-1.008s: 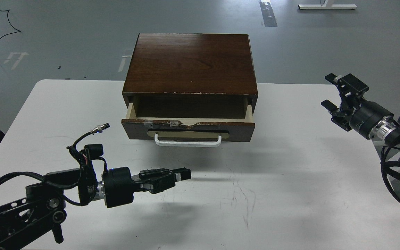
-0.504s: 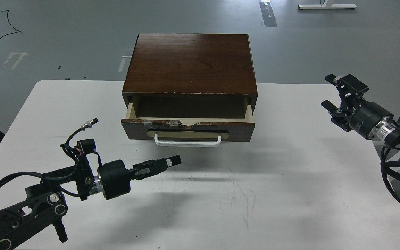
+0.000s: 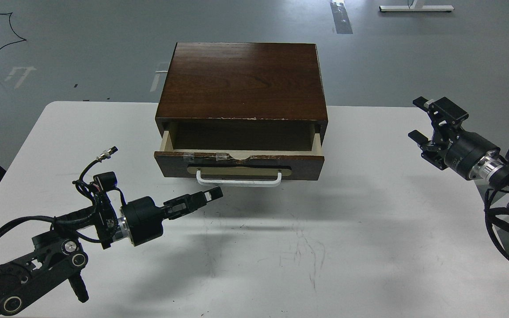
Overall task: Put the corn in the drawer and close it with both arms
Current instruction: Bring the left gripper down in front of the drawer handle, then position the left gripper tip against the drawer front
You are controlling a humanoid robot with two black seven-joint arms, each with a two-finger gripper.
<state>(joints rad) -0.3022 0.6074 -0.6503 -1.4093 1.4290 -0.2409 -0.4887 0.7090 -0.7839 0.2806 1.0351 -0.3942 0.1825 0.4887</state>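
Observation:
The dark-brown drawer (image 3: 239,164) with its white bar handle (image 3: 238,181) stands pulled partly out of the wooden cabinet (image 3: 242,81) at the table's back middle. The corn is not in view; the drawer's front hides the part of its inside nearest me. My left gripper (image 3: 214,193) is just in front of and below the drawer's left front, pointing up and right toward the handle, seen side-on so its fingers overlap. My right gripper (image 3: 419,118) is open and empty above the table's right edge, well apart from the drawer.
The white table (image 3: 351,247) has scuff marks in front of the drawer. My left arm's base (image 3: 20,282) fills the lower left corner, and my right arm's cables (image 3: 502,216) hang at the right edge. Grey floor lies beyond the table.
My left gripper has moved forward and left, closer to the drawer's front, and has turned on its wrist so it shows narrower. The right gripper has shifted very slightly down. The drawer has not moved.

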